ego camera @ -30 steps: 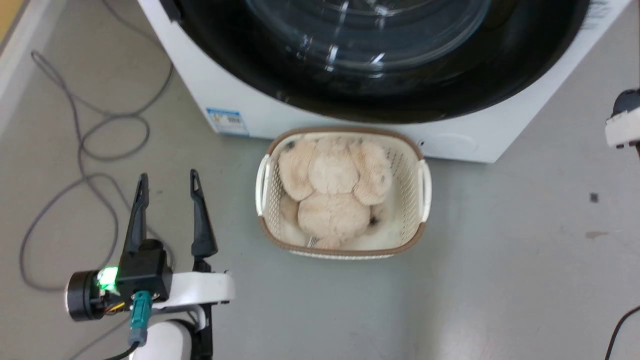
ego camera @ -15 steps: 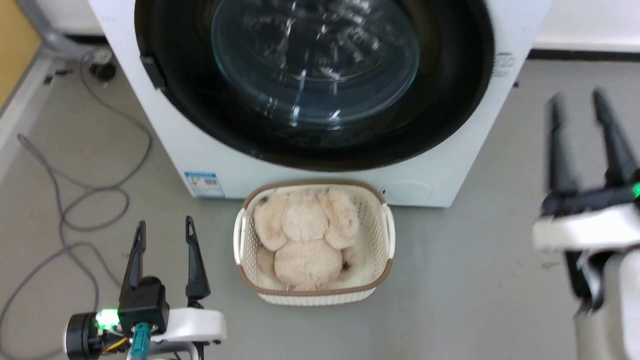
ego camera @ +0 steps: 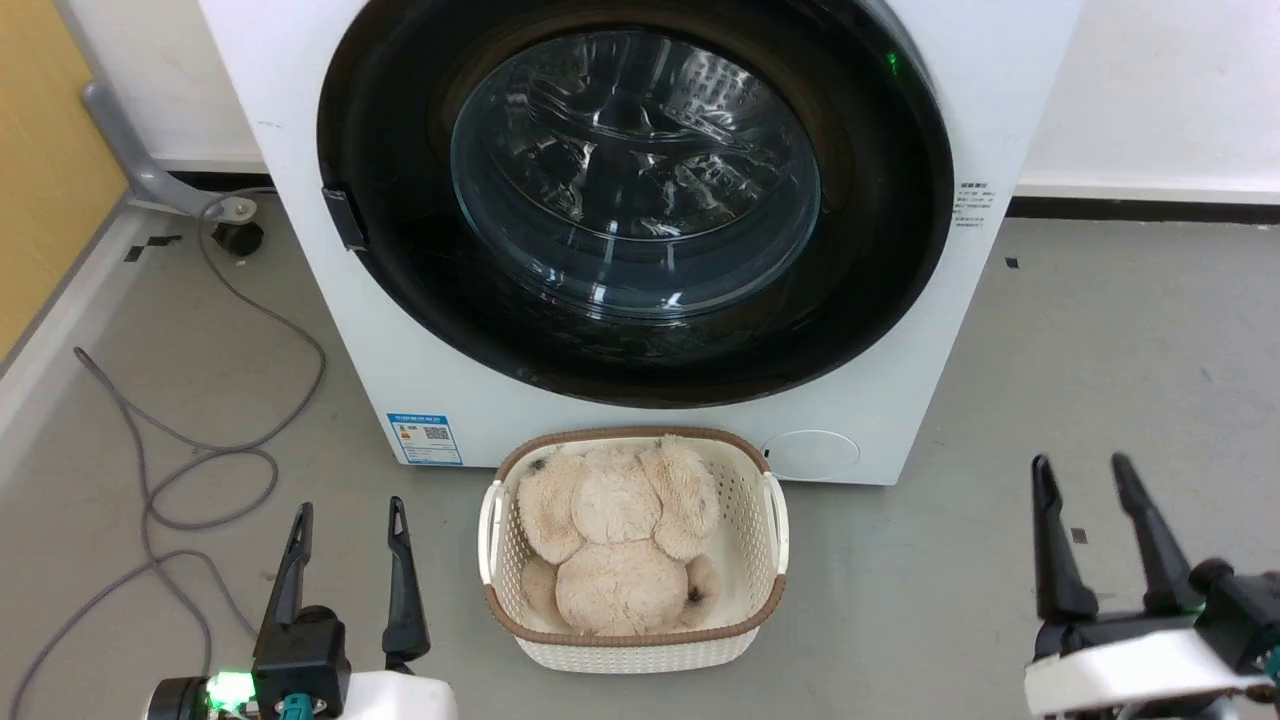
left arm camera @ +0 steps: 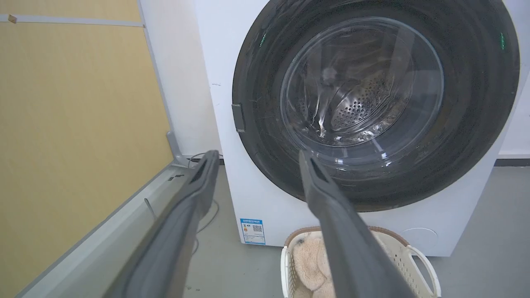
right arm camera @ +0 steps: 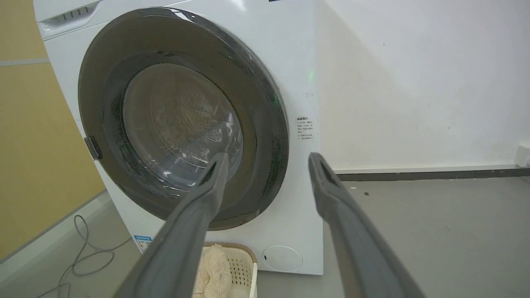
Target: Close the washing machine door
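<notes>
The white washing machine [ego camera: 960,330] stands ahead of me on the grey floor. Its round black-rimmed door [ego camera: 880,250] lies flat against the front, and the steel drum shows through the glass bowl. A small dark latch tab [ego camera: 343,217] sits on the door's left rim. My left gripper [ego camera: 348,510] hangs open at the lower left, well short of the machine, holding nothing. My right gripper [ego camera: 1080,465] is open and empty at the lower right. The left wrist view has the left gripper [left arm camera: 258,155] facing the door [left arm camera: 476,103]. In the right wrist view, the right gripper [right arm camera: 269,157] faces the door [right arm camera: 103,91].
A cream basket [ego camera: 745,500] with a beige plush toy [ego camera: 620,530] sits on the floor against the machine's base, between my grippers. A grey cable [ego camera: 200,470] loops over the floor on the left, beside a yellow wall panel [ego camera: 40,200]. A blue label [ego camera: 425,438] marks the machine's lower left.
The camera has tilted up, so more of the door is now in the picture. My right gripper has come down from the right edge to the lower right. The door has not moved.
</notes>
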{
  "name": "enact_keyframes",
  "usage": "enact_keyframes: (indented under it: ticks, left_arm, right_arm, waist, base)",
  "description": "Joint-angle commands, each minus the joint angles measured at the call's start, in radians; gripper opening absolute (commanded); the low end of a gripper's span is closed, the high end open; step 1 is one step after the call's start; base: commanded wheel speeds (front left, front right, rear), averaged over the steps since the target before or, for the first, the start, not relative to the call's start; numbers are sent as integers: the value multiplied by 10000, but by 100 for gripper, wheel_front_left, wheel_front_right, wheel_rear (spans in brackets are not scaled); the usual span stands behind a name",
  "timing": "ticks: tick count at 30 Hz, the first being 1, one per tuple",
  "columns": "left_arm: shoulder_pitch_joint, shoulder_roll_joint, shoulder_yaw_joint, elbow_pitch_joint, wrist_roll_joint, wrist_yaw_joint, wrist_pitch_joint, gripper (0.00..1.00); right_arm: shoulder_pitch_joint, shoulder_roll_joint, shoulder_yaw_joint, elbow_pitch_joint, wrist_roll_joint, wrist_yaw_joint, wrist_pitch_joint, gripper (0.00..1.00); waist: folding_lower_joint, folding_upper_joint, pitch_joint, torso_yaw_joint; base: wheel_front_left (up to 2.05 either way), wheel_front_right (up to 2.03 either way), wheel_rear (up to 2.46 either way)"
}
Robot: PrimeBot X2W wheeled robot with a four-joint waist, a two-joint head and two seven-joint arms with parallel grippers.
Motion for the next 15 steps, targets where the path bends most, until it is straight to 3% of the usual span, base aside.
enact_keyframes:
  ticks: [1, 4, 5, 15]
  left_arm:
    - [99, 60, -1, -4, -28, -48, -44, 100]
    - [141, 61, 10, 43, -41, -102, -44, 100]
    - [18, 4, 6, 29, 0, -71, 10, 0]
    - [-12, -41, 48, 9, 12, -187, 164, 0]
  right_arm:
    - [132, 58, 46, -73, 129, -7, -32, 100]
    - [346, 58, 42, -168, 198, -7, -32, 100]
    - [245, 13, 45, -108, 192, 0, 4, 0]
    - [240, 14, 89, -137, 82, 0, 161, 0]
  waist:
    - [1, 0, -14, 17]
    - [1, 0, -45, 39]
    - [1, 0, -47, 39]
    - [1, 0, -49, 40]
  base:
    - [0, 0, 0]
    - [0, 0, 0]
    - [0, 0, 0]
    - [0, 0, 0]
